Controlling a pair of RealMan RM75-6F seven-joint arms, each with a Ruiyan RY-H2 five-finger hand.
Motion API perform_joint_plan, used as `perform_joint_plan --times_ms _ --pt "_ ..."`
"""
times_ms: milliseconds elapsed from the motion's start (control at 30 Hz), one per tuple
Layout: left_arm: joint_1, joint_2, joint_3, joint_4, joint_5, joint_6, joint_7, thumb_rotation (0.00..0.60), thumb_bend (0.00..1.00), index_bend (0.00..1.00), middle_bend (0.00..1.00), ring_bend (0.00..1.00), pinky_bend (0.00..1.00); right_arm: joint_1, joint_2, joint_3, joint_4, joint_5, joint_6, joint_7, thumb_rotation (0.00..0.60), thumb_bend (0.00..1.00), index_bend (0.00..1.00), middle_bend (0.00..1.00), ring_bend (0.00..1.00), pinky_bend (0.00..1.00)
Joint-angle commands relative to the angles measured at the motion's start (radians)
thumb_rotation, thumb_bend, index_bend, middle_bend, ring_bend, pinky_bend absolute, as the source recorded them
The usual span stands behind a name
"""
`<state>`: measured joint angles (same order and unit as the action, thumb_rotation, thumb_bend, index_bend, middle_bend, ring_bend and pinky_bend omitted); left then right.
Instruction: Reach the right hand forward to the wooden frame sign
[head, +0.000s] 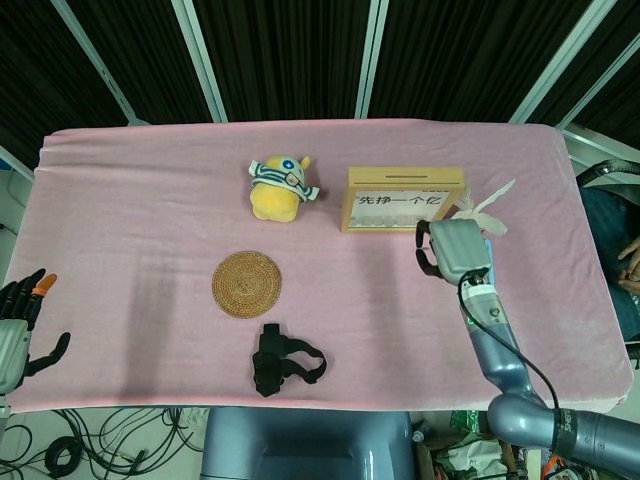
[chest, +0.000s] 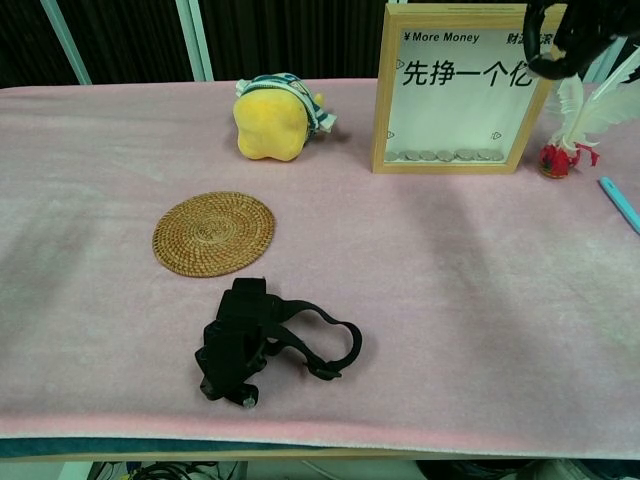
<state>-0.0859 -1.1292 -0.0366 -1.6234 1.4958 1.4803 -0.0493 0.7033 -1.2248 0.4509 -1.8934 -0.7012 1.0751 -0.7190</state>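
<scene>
A wooden frame sign (head: 404, 200) stands upright toward the far right of a pink-covered table (head: 130, 220). Its long side runs left to right, and its printed face looks toward the robot. In the chest view the face reads "More Money" above large Chinese characters, with a row of coins along the bottom.

The right hand (head: 455, 252) is raised on its outstretched arm, just in front of the sign's right end. Its back faces up and its dark fingers (head: 424, 254) curl down and inward around a small coin. In the chest view this hand (chest: 570, 35) shows only as curled dark fingers at the top edge, overlapping the sign's upper right corner; contact cannot be judged.

The left hand (head: 20, 325) appears only in the head view, off the near left table edge, fingers spread and empty.

A feather ornament (chest: 575, 120) stands just right of the sign. A yellow plush toy (head: 278, 187) sits to its left. A woven coaster (head: 246, 284) and a black strap device (head: 282, 360) lie nearer the robot.
</scene>
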Motion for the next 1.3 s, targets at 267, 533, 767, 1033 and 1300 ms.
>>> perform_joint_plan --times_ms 267,533,767,1033,1300 --pt "-0.001 0.001 -0.004 -0.003 -0.012 -0.004 0.005 0.600 0.36 0.07 0.01 0.00 0.00 0.227 0.083 0.067 0.184 0.236 -0.169 -0.039 0.600 0.48 0.67 0.94 0.99 0.96" --pt "-0.002 0.000 -0.005 -0.005 -0.020 -0.011 0.011 0.600 0.35 0.07 0.01 0.00 0.00 0.357 0.063 0.045 0.355 0.347 -0.261 -0.025 0.600 0.48 0.67 0.93 0.99 0.96" --pt "-0.004 0.001 -0.008 -0.008 -0.034 -0.021 0.011 0.600 0.35 0.07 0.01 0.00 0.00 0.428 -0.006 0.003 0.513 0.388 -0.299 0.006 0.600 0.48 0.67 0.94 0.99 0.96" --pt "-0.006 0.002 -0.014 -0.010 -0.043 -0.026 0.002 0.600 0.35 0.07 0.01 0.00 0.00 0.474 -0.060 -0.057 0.626 0.415 -0.340 0.020 0.600 0.48 0.67 0.94 0.99 0.96" --pt "-0.009 0.003 -0.017 -0.011 -0.050 -0.032 -0.002 0.600 0.35 0.07 0.00 0.00 0.00 0.492 -0.075 -0.094 0.646 0.421 -0.345 0.044 0.600 0.48 0.67 0.94 0.99 0.96"
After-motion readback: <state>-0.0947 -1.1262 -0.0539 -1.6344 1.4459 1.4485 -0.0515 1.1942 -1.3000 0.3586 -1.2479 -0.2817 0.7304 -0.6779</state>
